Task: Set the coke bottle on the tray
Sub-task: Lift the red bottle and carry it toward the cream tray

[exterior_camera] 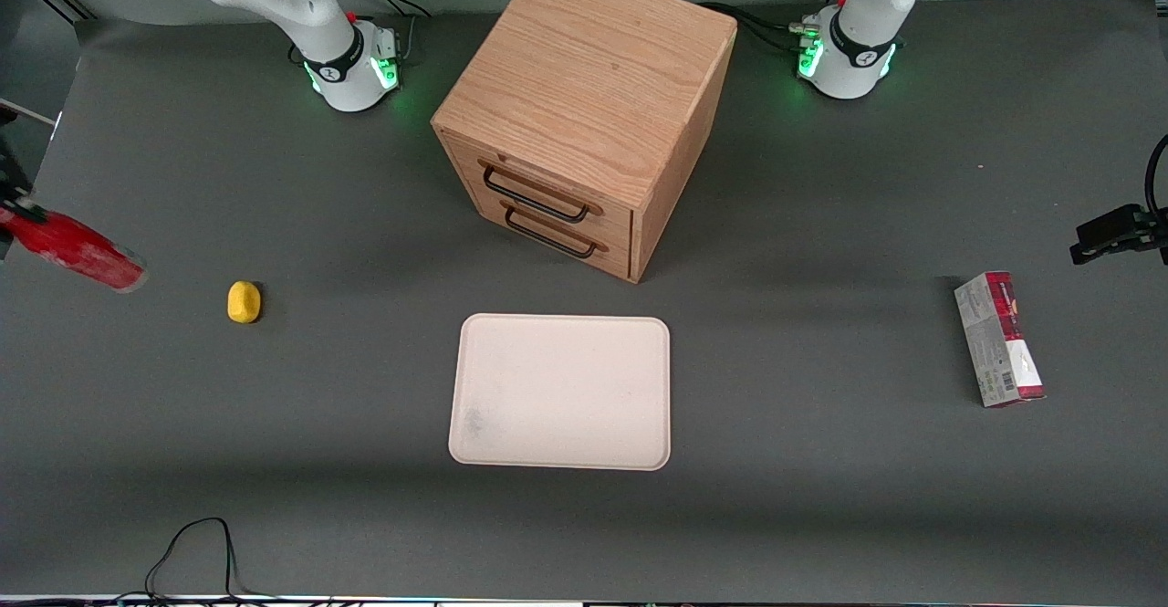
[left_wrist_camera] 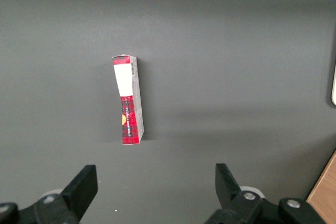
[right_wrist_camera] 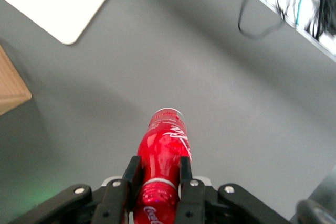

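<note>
The red coke bottle (right_wrist_camera: 164, 150) is clamped between the two black fingers of my right gripper (right_wrist_camera: 157, 169), which is shut on it near its neck. In the front view the bottle (exterior_camera: 73, 249) hangs tilted in the air at the working arm's end of the table, with the gripper (exterior_camera: 14, 210) at the picture's edge and mostly cut off. The cream-white tray (exterior_camera: 561, 392) lies flat and bare in front of the wooden drawer cabinet, nearer the front camera. A corner of the tray (right_wrist_camera: 58, 1) shows in the right wrist view.
A wooden cabinet (exterior_camera: 584, 109) with two drawers stands at the table's middle. A yellow lemon-like object (exterior_camera: 244, 302) lies between the held bottle and the tray. A red-and-grey carton (exterior_camera: 998, 339) lies toward the parked arm's end. Black cables (exterior_camera: 196, 557) run near the front edge.
</note>
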